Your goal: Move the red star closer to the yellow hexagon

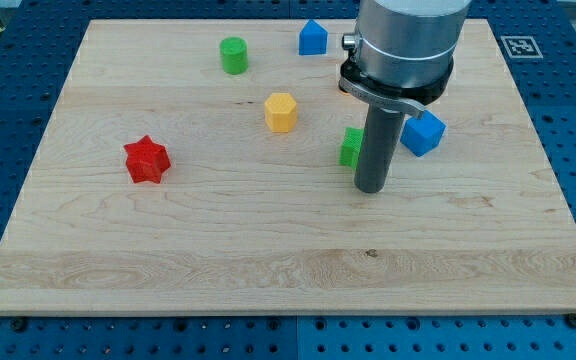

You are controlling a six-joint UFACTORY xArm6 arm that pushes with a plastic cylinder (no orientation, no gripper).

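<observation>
The red star (147, 160) lies on the wooden board at the view's left. The yellow hexagon (281, 112) sits up and to the right of it, near the board's middle top. My tip (370, 187) rests on the board right of centre, far to the right of the red star and down-right of the yellow hexagon. A green block (351, 147) is just behind the rod on its left side, partly hidden by it.
A green cylinder (233, 55) stands at the top, left of centre. A blue house-shaped block (313, 38) is at the top middle. A blue cube (423, 133) lies right of the rod. The wooden board (268, 250) has blue perforated table around it.
</observation>
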